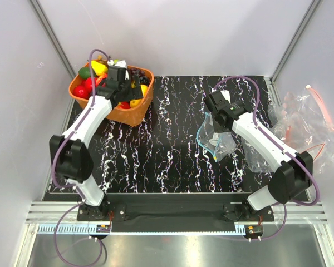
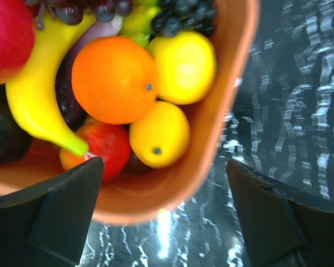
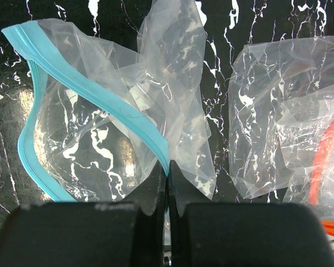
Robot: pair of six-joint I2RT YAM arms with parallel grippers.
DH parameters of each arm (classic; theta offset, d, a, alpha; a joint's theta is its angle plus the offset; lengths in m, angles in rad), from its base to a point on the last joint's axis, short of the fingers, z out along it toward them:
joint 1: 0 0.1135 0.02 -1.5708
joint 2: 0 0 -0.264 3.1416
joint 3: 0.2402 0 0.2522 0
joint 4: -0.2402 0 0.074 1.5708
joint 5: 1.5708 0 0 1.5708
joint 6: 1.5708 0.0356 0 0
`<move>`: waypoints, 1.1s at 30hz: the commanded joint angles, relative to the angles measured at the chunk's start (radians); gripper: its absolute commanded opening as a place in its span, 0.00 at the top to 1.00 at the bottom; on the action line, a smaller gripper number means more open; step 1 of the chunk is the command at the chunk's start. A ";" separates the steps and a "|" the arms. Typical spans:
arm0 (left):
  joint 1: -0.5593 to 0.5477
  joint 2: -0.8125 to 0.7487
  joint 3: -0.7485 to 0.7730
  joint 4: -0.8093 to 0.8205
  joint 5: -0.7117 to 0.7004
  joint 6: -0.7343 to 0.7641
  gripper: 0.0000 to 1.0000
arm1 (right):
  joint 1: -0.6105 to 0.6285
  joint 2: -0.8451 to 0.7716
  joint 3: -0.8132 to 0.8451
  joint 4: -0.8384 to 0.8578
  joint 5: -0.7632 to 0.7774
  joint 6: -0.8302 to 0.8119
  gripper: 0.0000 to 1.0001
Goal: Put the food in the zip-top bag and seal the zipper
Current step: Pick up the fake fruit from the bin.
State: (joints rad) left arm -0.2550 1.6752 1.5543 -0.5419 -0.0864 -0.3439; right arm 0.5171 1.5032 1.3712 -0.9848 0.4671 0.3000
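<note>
My left gripper (image 2: 163,183) stands wide open and empty over the near rim of the orange basket (image 2: 156,200). The food (image 2: 181,67) lies just beyond my fingertips inside it: an orange fruit (image 2: 114,78), a yellow fruit (image 2: 158,133) and a red fruit (image 2: 108,150). My right gripper (image 3: 168,183) is pinched tight on the zip-top bag (image 3: 94,144), whose light blue zipper (image 3: 119,111) curves away up and left from the fingertips.
</note>
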 commanded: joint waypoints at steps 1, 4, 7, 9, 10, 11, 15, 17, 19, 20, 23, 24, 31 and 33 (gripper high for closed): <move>0.003 0.055 0.091 -0.010 -0.082 0.025 0.01 | 0.006 -0.001 0.028 0.018 -0.010 -0.016 1.00; 0.008 0.115 0.159 -0.029 -0.119 0.037 0.01 | 0.006 0.000 0.029 0.018 -0.008 -0.019 1.00; 0.025 0.179 0.203 -0.059 -0.144 0.045 0.01 | 0.006 0.006 0.037 0.015 -0.008 -0.022 1.00; 0.036 0.215 0.231 -0.073 -0.148 0.046 0.01 | 0.006 0.008 0.040 0.012 -0.005 -0.025 1.00; 0.043 0.222 0.236 -0.076 -0.154 0.048 0.01 | 0.006 0.008 0.039 0.014 -0.004 -0.027 1.00; 0.045 0.234 0.240 -0.079 -0.157 0.048 0.01 | 0.006 0.008 0.039 0.012 -0.002 -0.029 1.00; 0.054 0.256 0.243 -0.067 -0.159 0.057 0.01 | 0.006 0.009 0.040 0.015 -0.001 -0.030 1.00; 0.059 0.273 0.248 -0.058 -0.150 0.062 0.01 | 0.008 0.012 0.043 0.015 -0.004 -0.029 1.00; 0.059 0.284 0.250 -0.046 -0.125 0.066 0.02 | 0.006 0.014 0.048 0.017 -0.007 -0.030 1.00; 0.060 0.294 0.251 -0.030 -0.118 0.068 0.06 | 0.006 0.018 0.049 0.014 -0.007 -0.030 1.00; 0.060 0.301 0.251 -0.004 -0.093 0.080 0.20 | 0.008 0.017 0.049 0.015 -0.007 -0.029 1.00; 0.060 0.296 0.247 0.003 -0.085 0.088 0.32 | 0.006 0.015 0.049 0.014 -0.005 -0.030 1.00; 0.059 0.124 0.101 0.105 -0.013 0.072 0.50 | 0.006 0.015 0.052 0.014 -0.004 -0.029 1.00; 0.057 0.054 0.053 0.118 0.016 0.056 0.50 | 0.006 0.015 0.055 0.014 -0.011 -0.027 1.00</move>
State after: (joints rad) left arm -0.1978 1.8771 1.6398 -0.5114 -0.1410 -0.2741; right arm 0.5171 1.5196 1.3819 -0.9844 0.4591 0.2813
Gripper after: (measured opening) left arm 0.703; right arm 0.028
